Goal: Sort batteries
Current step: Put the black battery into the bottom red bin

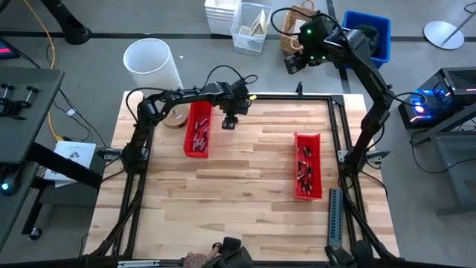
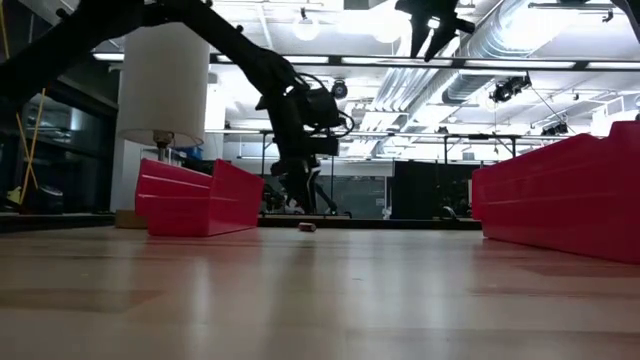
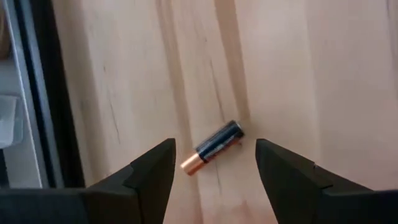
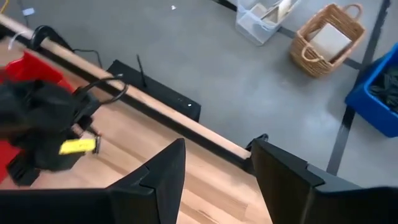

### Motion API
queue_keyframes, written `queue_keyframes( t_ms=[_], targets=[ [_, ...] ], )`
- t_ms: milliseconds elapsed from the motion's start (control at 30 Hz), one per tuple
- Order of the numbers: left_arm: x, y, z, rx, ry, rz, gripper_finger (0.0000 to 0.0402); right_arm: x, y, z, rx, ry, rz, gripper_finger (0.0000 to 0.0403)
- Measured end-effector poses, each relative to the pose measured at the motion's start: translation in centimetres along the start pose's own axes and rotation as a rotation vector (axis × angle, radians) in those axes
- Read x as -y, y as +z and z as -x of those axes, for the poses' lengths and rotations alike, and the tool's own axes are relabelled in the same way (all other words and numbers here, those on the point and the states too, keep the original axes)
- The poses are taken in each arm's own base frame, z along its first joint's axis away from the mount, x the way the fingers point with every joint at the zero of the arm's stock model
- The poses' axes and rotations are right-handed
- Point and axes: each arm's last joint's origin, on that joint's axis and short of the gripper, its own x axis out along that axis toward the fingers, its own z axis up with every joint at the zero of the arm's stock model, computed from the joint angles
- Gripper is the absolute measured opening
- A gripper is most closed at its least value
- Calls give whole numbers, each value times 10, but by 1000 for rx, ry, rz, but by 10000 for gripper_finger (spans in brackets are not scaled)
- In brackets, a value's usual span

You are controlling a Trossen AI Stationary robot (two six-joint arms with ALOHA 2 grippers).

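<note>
One battery (image 3: 213,147), black with a copper end, lies on its side on the bare wood; the low view shows the battery (image 2: 307,227) as a small speck near the far edge. My left gripper (image 3: 214,163) hangs open above it, a finger on either side, touching nothing. From above, the left gripper (image 1: 230,121) sits just right of the left red tray (image 1: 198,129), which holds several batteries. The right red tray (image 1: 306,165) also holds several. My right gripper (image 4: 216,163) is open and raised high beyond the table's far edge, and in the high view the right gripper (image 1: 295,61) shows over the floor.
A long grey ridged strip (image 1: 335,217) lies by the table's right edge. A white bucket (image 1: 151,62), clear bins, a wicker basket (image 4: 328,38) and a blue bin stand on the floor past the far edge. Bare wood lies between the two trays.
</note>
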Motion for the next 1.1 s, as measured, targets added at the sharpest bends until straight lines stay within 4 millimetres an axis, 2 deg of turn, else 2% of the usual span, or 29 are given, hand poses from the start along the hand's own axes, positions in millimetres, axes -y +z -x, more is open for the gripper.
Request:
queue_keyframes(
  t_ms=[300, 400, 667, 867, 1100],
  targets=[
    [-11, -15, -18, 49, -126, 50, 206, -5, 1, -8, -25, 35, 44, 181],
    [-8, -20, -32, 11, -160, 44, 204, -6, 1, -8, -25, 44, 57, 181],
    [-4, -19, -40, -23, -159, 63, 201, -14, -1, -6, -25, 64, 74, 181],
    [-2, -19, -23, -61, -144, 230, 181, -17, -2, -5, -23, 65, 88, 181],
    [-7, -17, 42, -9, -60, 278, 172, -17, 1, -5, 4, 71, 81, 181]
  ],
)
